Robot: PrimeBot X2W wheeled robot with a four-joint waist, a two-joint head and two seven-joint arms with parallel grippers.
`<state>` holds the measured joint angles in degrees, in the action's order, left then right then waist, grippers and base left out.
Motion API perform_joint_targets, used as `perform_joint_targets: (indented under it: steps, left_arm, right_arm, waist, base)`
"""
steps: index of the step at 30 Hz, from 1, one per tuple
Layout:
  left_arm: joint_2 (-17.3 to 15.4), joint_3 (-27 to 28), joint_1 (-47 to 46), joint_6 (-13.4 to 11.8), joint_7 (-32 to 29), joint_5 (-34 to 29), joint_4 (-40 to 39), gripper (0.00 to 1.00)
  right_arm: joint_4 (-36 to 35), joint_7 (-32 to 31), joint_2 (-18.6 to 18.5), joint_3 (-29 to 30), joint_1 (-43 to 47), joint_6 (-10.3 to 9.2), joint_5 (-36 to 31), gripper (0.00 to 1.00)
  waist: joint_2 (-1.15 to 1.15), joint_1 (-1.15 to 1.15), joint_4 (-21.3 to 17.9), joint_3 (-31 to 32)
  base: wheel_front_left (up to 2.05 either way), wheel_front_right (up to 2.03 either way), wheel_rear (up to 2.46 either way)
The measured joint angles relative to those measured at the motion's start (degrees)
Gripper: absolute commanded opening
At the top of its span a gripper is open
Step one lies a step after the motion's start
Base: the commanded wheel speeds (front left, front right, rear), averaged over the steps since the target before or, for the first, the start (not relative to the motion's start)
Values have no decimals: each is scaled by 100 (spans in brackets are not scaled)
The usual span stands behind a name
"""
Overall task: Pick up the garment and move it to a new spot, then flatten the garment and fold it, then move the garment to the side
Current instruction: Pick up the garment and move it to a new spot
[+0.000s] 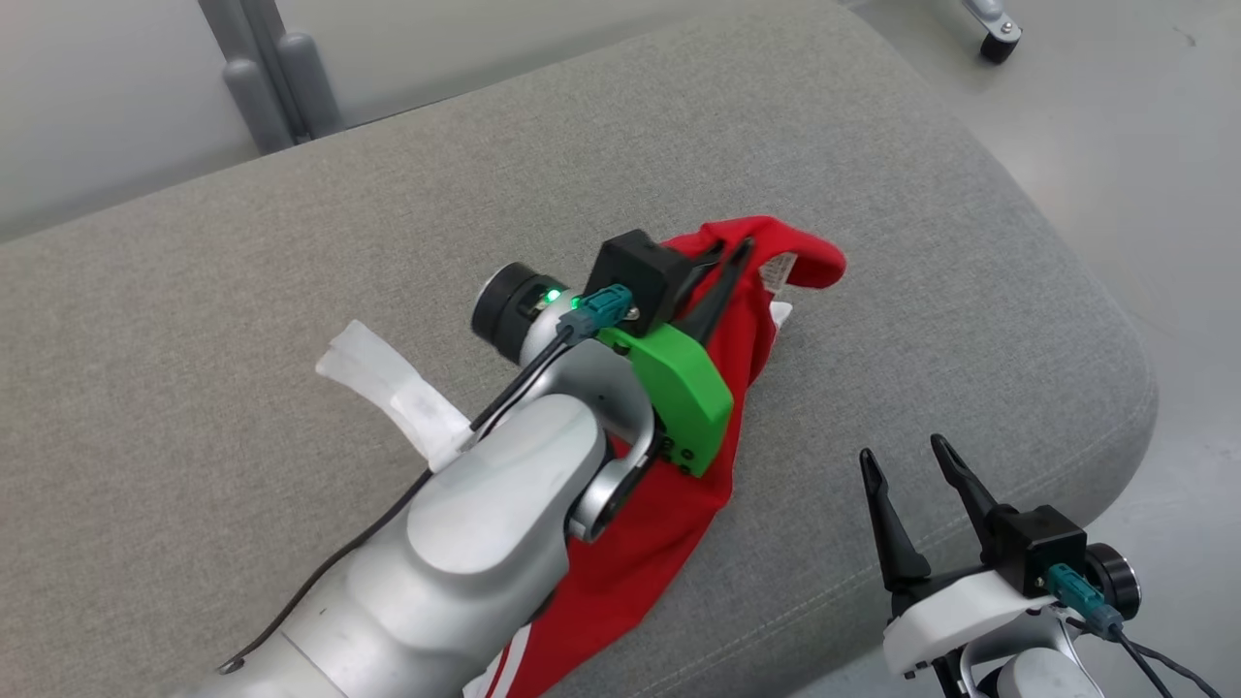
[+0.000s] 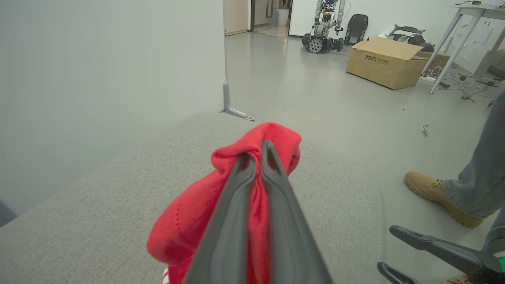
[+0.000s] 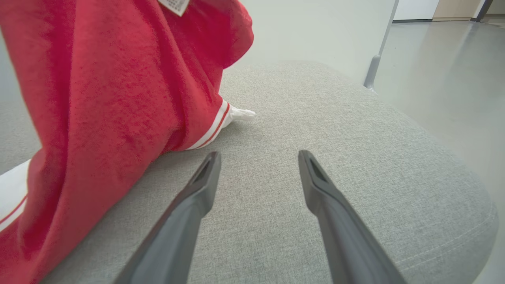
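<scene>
One grey cushion carries one red garment, whose long axis runs from the near edge away and to the right. Its far end is lifted off the fabric and the rest trails on the cushion. There are two claws. The left claw is pinched tight on that raised end. The right claw is spread wide and empty, low near the cushion's near right edge, with the garment to its left. The left arm is nearer.
</scene>
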<state>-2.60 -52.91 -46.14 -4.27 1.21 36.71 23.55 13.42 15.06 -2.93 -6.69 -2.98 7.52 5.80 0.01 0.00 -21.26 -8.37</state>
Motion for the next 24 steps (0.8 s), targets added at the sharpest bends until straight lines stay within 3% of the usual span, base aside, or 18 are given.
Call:
perform_joint_targets:
  steps: [11, 14, 17, 18, 20, 21, 22, 24]
  left_arm:
    - [-31, -43, 174, 19, 299, 134, 2089, 0]
    - [-33, 14, 243, 20, 415, 233, 2535, 10]
    - [-33, 46, 281, 63, 535, 287, 2886, 9]
    - [-31, 55, 292, 81, 571, 322, 2965, 13]
    - [-27, 64, 300, 125, 653, 372, 3101, 42]
    - [-26, 71, 300, 136, 697, 412, 3143, 62]
    - [-24, 73, 302, 161, 723, 444, 3185, 100]
    - [-24, 77, 337, 213, 771, 602, 3195, 100]
  right_arm:
    - [-2, 0, 2, 45, -75, -1, -5, 100]
    - [0, 0, 4, -8, -83, -1, -35, 100]
    - [2, 0, 4, -32, -100, -1, -59, 100]
    - [4, 0, 5, -23, -109, -1, -79, 100]
    - [5, 0, 4, -10, -120, -1, -100, 100]
    - [8, 0, 4, -8, -120, 0, -107, 100]
    - [11, 0, 4, -11, -119, 0, -126, 100]
    - [20, 0, 7, -15, -116, 0, -149, 100]
  waist:
    - [0, 0, 290, -135]
    - [0, 0, 458, -113]
    - [0, 0, 614, -90]
    - [0, 0, 665, -83]
    - [0, 0, 766, -70]
    - [0, 0, 815, -64]
    - [0, 0, 865, -58]
    - [0, 0, 959, -44]
  base:
    - [0, 0, 0]
    - [0, 0, 0]
    - [0, 0, 0]
    - [0, 0, 0]
    - [0, 0, 0]
    - [0, 0, 0]
    - [0, 0, 0]
    - [0, 0, 0]
